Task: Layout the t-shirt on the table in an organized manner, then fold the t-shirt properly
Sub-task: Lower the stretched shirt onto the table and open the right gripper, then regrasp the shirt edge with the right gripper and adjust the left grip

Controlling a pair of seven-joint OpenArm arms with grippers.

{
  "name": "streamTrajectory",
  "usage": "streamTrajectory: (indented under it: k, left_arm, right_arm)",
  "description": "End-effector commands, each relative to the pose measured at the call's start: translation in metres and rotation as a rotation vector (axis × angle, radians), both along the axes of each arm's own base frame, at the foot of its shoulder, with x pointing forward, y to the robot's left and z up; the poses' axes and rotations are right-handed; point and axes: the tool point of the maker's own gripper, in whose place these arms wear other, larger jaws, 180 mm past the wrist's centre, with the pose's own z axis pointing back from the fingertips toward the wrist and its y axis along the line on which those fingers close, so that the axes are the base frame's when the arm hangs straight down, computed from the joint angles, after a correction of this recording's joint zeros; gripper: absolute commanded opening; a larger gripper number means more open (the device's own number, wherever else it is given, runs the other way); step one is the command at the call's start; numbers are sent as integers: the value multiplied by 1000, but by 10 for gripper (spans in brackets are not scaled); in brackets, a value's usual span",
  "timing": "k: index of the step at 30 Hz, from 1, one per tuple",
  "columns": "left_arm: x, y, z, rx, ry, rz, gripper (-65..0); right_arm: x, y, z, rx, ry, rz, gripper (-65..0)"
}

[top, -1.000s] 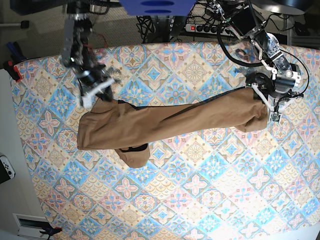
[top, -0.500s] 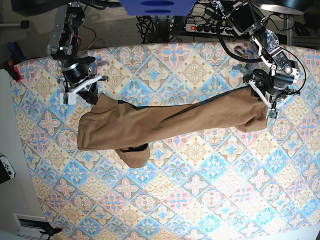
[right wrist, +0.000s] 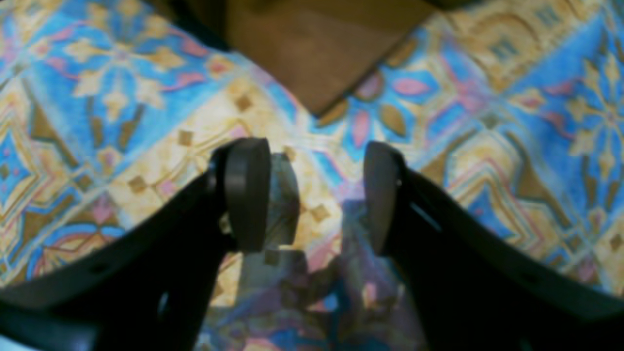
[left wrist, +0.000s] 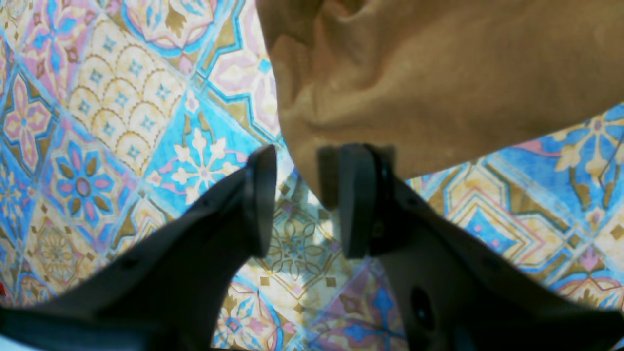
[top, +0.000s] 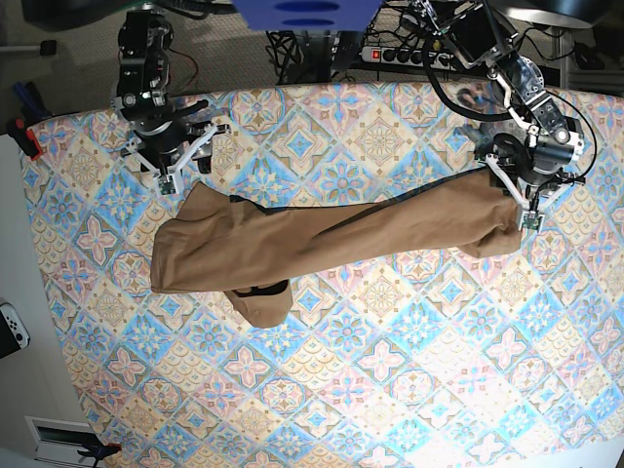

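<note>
Right gripper (right wrist: pixel 312 200): jaws apart, nothing between, above bare table (top: pixel 390 390) just off the t-shirt (top: pixel 331 244) corner. Left gripper (left wrist: pixel 304 202): jaws part-open, hovering above cloth edge, no pinch visible. Shirt lies stretched between the arms, bunched, likely for flattening.

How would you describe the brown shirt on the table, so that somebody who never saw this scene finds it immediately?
Start from the table, a wide top covered with pastel blue, pink and cream floral tiles. Across its upper half lies the t-shirt, stretched into one long, rumpled band from side to side. It is the only plain tan-brown cloth there, with no pattern at all.
</note>
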Motion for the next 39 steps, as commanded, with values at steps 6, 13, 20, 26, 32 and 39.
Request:
streamTrajectory:
  k: [6, 13, 20, 26, 32, 39]
  left_arm:
    - [7, 3, 11, 13, -39, -2, -442]
    - [7, 3, 10, 14, -38, -2, -442]
    - [6, 4, 10, 19, -35, 0, -442]
    - [6, 4, 10, 19, -35, 0, -442]
    - [7, 3, 10, 16, -37, -1, -442]
    - [6, 4, 10, 19, -35, 0, -442]
  right_arm:
    - [2, -4, -14, 33, -35, -20, -353]
    - [65, -8, 2, 53, -142, -40, -353]
    - [70, -25, -1, 48, -138, -86, -353]
    - [70, -24, -1, 49, -137, -83, -353]
    - [65, -24, -12, 54, -106, -87, -404]
    - [59, -11, -26, 66, -60, -57, -650]
